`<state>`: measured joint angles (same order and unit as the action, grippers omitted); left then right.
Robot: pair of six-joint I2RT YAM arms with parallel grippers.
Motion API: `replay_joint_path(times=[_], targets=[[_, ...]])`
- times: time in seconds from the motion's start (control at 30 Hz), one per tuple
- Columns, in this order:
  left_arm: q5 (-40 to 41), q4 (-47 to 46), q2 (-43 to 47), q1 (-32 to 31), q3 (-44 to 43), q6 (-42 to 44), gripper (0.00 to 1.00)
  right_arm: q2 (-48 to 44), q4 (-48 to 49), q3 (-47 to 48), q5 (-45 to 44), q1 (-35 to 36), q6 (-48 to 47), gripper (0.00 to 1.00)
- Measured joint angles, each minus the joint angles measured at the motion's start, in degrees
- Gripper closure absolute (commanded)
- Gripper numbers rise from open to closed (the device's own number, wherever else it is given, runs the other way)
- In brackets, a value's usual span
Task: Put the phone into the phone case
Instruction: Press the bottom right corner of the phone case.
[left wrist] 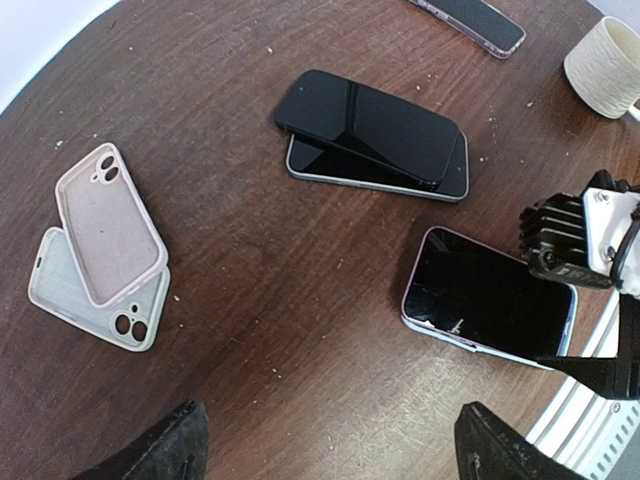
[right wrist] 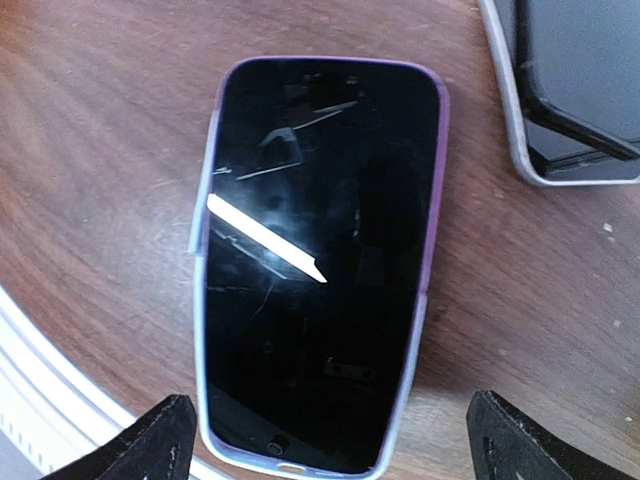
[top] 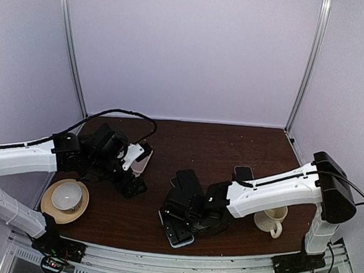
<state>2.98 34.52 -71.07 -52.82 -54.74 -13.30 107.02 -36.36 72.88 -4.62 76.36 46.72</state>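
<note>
A black-screened phone (right wrist: 315, 260) lies face up on the table inside a lilac phone case (right wrist: 434, 200), whose rim runs all round it. My right gripper (right wrist: 340, 445) hovers over its lower end, open wide, fingers either side and touching nothing. From above, the phone (top: 175, 231) sits near the front edge under the right gripper (top: 187, 219). My left gripper (left wrist: 335, 455) is open over bare wood, left of the cased phone (left wrist: 490, 300). In the top view the left gripper (top: 129, 181) is apart from it.
Two dark phones (left wrist: 375, 135) lie stacked mid-table. A pink case (left wrist: 108, 222) overlaps a pale green case (left wrist: 95, 300) at the left. Another cased phone (top: 243, 173) and a mug (top: 271, 219) sit right; a cup on a saucer (top: 67, 197) sits front left.
</note>
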Motion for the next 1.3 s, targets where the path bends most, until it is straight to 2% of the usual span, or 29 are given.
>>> replay_joint_path(times=[0.2,0.5,0.73,1.07,1.3], targets=[[-0.7,0.0,-1.0,0.0,0.1,-0.5,0.11,0.6,1.7,0.7,2.4,-0.1,-0.3,0.01],[-1.3,0.1,-1.7,0.0,0.2,-0.5,0.11,6.1,-1.5,6.1,1.0,-0.1,-0.4,0.0],[-1.2,0.2,-1.7,0.0,0.2,-0.4,0.11,8.5,-2.4,6.7,0.4,0.4,-0.5,0.01],[-1.2,0.3,-2.0,0.0,0.2,-0.1,0.11,10.1,-5.3,9.0,-2.3,1.2,0.2,0.18],[-1.1,0.3,-2.1,0.0,0.2,-0.1,0.11,10.3,-6.1,9.7,-3.7,1.7,0.6,0.4]])
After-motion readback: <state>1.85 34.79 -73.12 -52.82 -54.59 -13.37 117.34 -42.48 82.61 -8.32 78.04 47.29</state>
